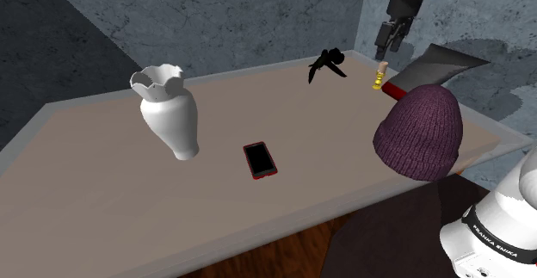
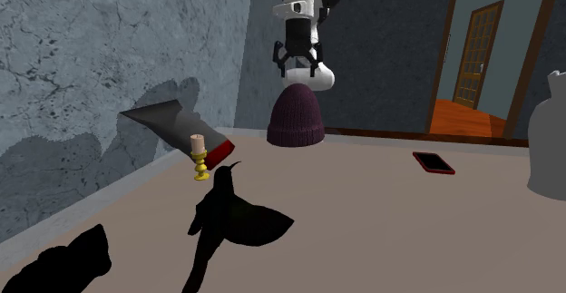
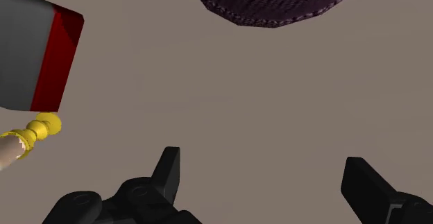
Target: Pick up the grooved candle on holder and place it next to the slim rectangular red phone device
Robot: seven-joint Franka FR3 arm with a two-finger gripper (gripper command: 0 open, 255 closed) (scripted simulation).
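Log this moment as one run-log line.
stage: pre-grasp | claw: open, empty, above table | candle: upright, not gripped | phone: flat, apart from candle

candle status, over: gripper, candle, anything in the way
Gripper open, empty, high above the table. Candle on holder upright, untouched, beside the grey and red block. Purple beanie and black bird sit near the route to the phone.

The candle [image 2: 196,142] is cream on a bright yellow holder [image 2: 200,166], and the phone [image 1: 260,159] has a black face edged in red. The beanie [image 1: 419,132] is dark purple in a ribbed knit, the vase [image 1: 169,113] plain white, the bird figure [image 1: 326,64] all black, the worktop [image 1: 112,190] taupe, the walls [image 1: 215,18] mottled blue-grey.
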